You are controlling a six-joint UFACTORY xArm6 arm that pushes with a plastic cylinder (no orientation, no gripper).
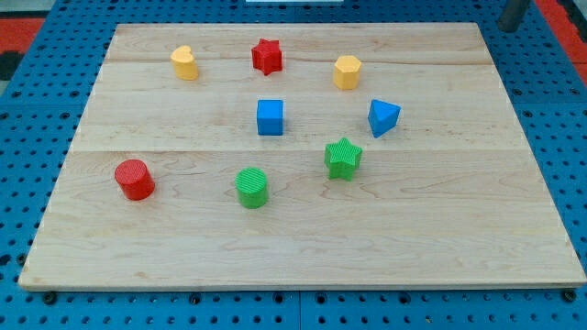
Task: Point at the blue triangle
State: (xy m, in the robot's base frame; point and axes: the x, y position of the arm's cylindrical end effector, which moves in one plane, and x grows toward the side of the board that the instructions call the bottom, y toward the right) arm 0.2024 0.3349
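Note:
The blue triangle [383, 117] lies on the wooden board [440, 229], right of centre. A dark rod shows at the view's top right corner, and my tip [508, 27] is just past the board's far right corner, well above and to the right of the blue triangle. It touches no block. A blue cube [271, 117] sits left of the triangle, and a green star [343, 158] sits below and left of it.
A yellow hexagon [347, 71], a red star [267, 56] and a yellow heart-like block [185, 63] stand along the top. A red cylinder [135, 179] and a green cylinder [252, 187] stand lower left. Blue perforated table surrounds the board.

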